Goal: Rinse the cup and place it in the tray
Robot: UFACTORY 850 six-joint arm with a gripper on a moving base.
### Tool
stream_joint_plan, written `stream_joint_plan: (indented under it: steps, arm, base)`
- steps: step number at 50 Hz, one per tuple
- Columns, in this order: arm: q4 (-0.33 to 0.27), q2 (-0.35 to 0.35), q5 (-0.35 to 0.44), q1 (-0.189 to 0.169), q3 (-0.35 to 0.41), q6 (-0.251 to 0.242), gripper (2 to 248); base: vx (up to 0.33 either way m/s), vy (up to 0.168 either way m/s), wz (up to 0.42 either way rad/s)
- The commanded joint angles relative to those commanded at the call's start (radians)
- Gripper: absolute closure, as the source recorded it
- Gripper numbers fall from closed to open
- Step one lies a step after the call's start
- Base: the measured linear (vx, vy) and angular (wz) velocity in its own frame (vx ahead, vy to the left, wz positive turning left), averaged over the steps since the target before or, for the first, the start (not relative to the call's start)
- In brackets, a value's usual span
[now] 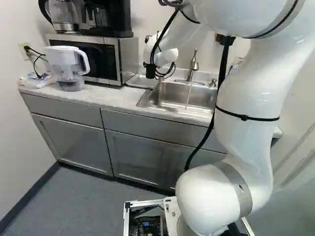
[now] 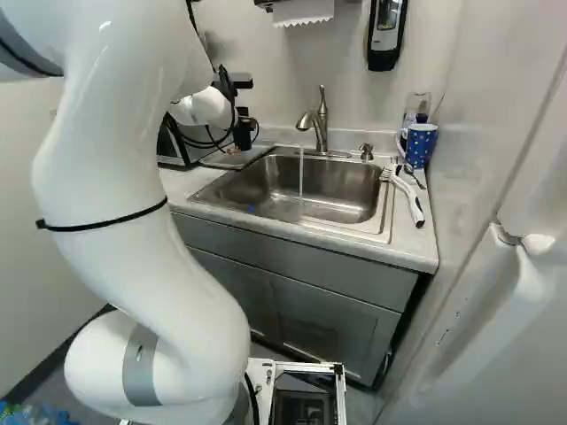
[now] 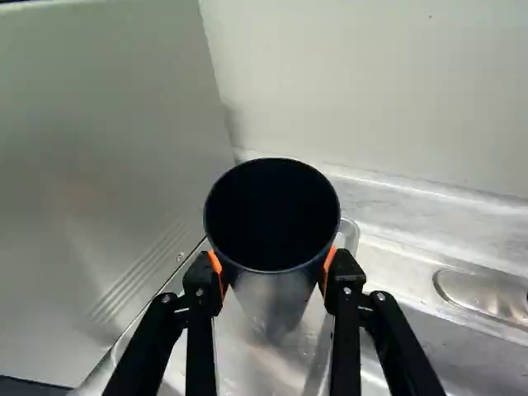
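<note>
Dark cup [image 3: 272,219] pinched between orange pads [image 3: 328,266], seemingly over tray [image 3: 264,363], tap [image 2: 322,124] running

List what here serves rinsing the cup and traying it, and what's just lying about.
For the job: gripper, held cup, tray, sink, running tap.
Just lying about: spotted mug, brush, jug, microwave, coffee maker.

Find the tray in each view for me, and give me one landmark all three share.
Left base view: the tray is right of the microwave, at the sink's left end.
Right base view: left of the basin, the tray is partly behind the arm's wrist.
Wrist view: the tray is below the cup held in the gripper.
Shared landmark: the microwave's side panel, beside the tray.
</note>
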Motion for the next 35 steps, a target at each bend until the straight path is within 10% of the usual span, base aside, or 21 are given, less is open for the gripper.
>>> stream_joint_plan:
  steps: [35]
  arm:
    - [0.024,-0.046,0.052,0.0,0.016,0.0,126]
  base:
    - [0.0,0.0,0.0]
